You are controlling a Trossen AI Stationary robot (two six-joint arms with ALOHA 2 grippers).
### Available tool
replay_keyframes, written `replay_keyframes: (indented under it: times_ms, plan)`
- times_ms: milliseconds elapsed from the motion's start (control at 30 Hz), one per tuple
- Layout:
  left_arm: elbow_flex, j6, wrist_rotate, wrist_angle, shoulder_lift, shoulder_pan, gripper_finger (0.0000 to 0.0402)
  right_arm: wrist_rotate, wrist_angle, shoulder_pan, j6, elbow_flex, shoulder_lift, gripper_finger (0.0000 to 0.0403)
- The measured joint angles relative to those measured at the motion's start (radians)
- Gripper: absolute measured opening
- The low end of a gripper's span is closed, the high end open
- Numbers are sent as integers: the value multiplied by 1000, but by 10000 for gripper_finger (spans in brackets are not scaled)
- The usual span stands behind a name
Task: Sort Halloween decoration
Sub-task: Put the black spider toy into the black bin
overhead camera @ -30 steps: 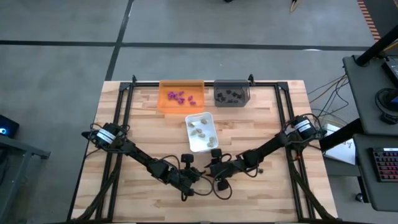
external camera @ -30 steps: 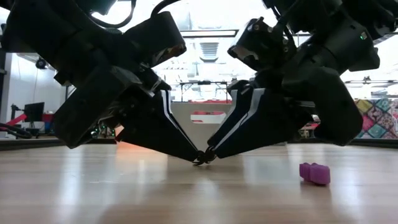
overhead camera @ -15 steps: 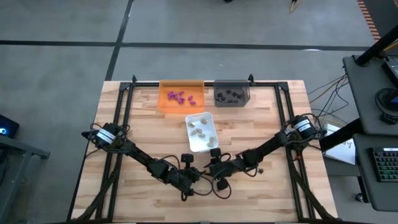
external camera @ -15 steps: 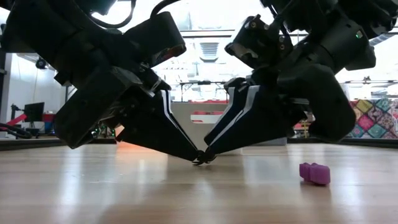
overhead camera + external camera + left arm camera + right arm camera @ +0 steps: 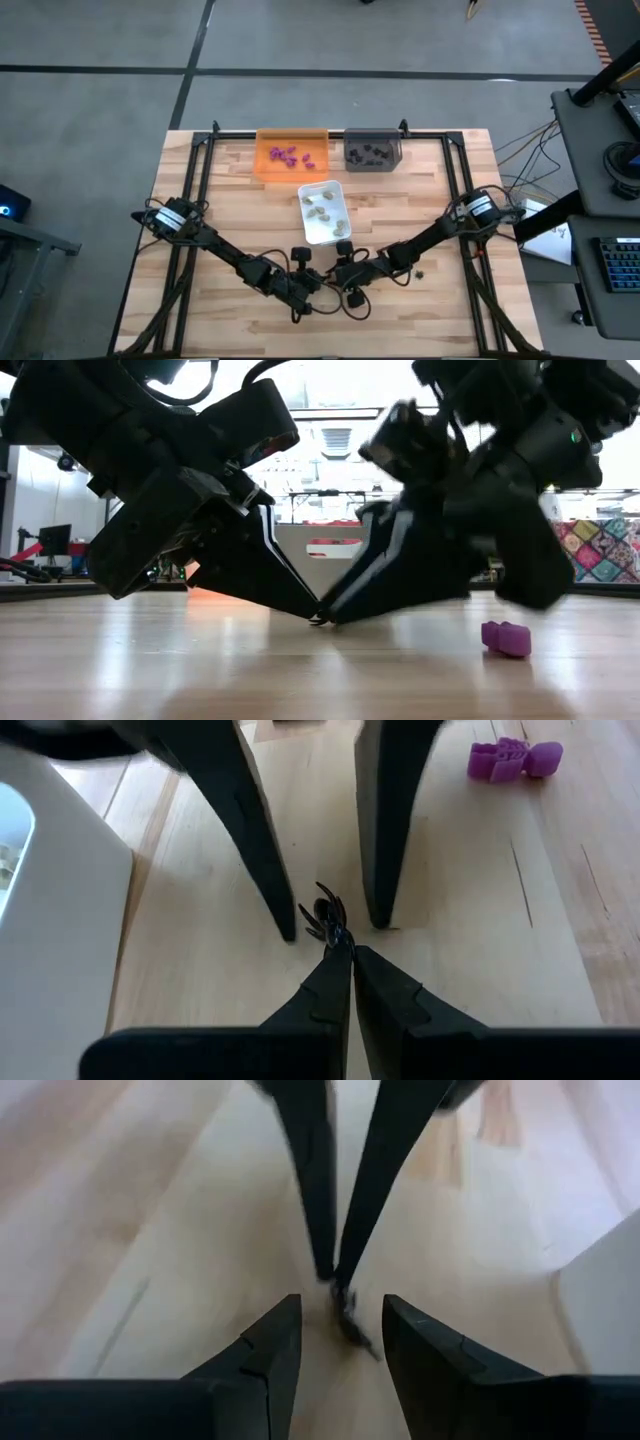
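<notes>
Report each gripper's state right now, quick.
Left gripper: shut, pinching the tiny black spider piece at its fingertips just above the table.
Right gripper: open, its fingers on either side of that same piece.

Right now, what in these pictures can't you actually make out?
- Black spider toy: in the high view the pincers meeting over it hide it.
- Right pincer: motion-blurred in the low view.
- Grey tray's black pieces: too small to identify from above.
- White tray: cut off by the left wrist view's edge.
</notes>
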Motion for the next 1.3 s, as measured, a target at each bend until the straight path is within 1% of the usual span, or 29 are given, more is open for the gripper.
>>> replay_keyframes:
  times_ms: [167,333,767,933,1100,1300]
  plan:
    - [0,0,1,0,0,0,0,1,44,0,9,0,48,128]
    - [0,0,6,0,0,0,0,0,44,0,9,1,52,114]
    - [0,0,5,-6,-1,-1,4,-8,33,0,9,1,46,38]
    - [0,-1,5,-9,-1,-1,34,-15,32,0,9,0,44,26]
    - [2,-26,5,-26,-3,-1,86,-17,15,0,15,-1,28,24]
    - [2,-47,-9,-83,-24,-4,145,-19,-84,0,36,-2,-37,23]
